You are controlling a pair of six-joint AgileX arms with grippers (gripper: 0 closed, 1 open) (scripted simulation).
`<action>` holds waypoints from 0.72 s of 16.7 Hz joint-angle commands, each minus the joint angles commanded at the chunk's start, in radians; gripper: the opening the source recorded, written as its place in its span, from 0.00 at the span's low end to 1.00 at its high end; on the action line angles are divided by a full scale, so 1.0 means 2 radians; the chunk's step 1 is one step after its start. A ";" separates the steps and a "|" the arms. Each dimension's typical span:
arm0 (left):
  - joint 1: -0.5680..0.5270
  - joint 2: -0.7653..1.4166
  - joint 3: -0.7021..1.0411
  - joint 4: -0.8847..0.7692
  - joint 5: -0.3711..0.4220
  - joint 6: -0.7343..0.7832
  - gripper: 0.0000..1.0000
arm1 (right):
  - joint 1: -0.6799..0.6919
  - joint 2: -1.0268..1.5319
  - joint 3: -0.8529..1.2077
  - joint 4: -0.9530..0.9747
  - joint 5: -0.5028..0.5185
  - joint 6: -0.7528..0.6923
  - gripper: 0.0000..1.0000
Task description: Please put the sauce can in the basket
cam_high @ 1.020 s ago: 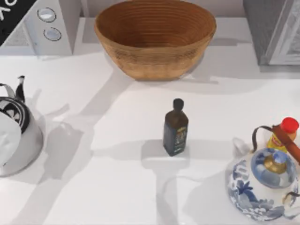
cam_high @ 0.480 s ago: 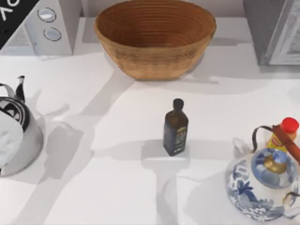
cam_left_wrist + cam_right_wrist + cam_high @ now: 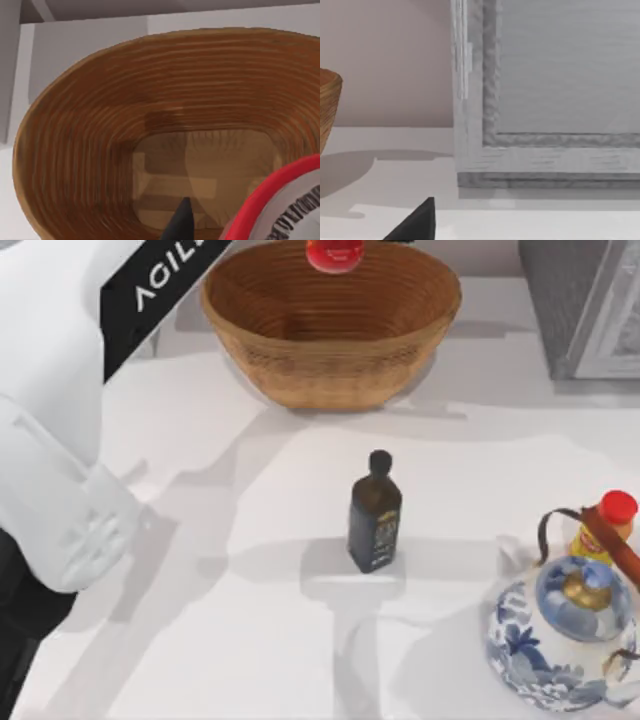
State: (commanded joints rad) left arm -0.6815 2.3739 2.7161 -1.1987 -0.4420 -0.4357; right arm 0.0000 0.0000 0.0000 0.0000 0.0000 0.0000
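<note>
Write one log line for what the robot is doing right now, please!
left arm: over basket | sauce can: above basket, at left claw | right arm: parked near grey cabinet | step: drop not yet done

Overall light: bright and even across the white tabletop (image 3: 300, 640), with no dim corners in the top view.
Shadows: soft grey bands cross the tabletop; the dark bottle (image 3: 375, 512) throws a pale shadow toward the left, and the basket (image 3: 330, 360) darkens the surface beneath its base.
Basket interior: the left wrist view shows blocky, hard-edged shadow patches on its floor.
Glare: the blue-and-white teapot (image 3: 560, 630) carries small glossy highlights.
Focus: the sauce can (image 3: 285, 205) looms soft-edged in the left wrist view.
Right wrist view: flat light, with a long soft shadow on the tabletop beside the basket.
</note>
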 joint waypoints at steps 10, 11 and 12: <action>0.038 0.109 0.067 0.078 0.003 0.020 0.00 | 0.000 0.000 0.000 0.000 0.000 0.000 1.00; 0.040 0.111 0.067 0.080 0.003 0.021 0.00 | 0.000 0.000 0.000 0.000 0.000 0.000 1.00; 0.040 0.111 0.067 0.080 0.003 0.021 0.00 | 0.000 0.000 0.000 0.000 0.000 0.000 1.00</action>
State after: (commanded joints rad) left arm -0.6023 2.5966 2.8505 -1.0377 -0.4364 -0.3932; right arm 0.0000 0.0000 0.0000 0.0000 0.0000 0.0000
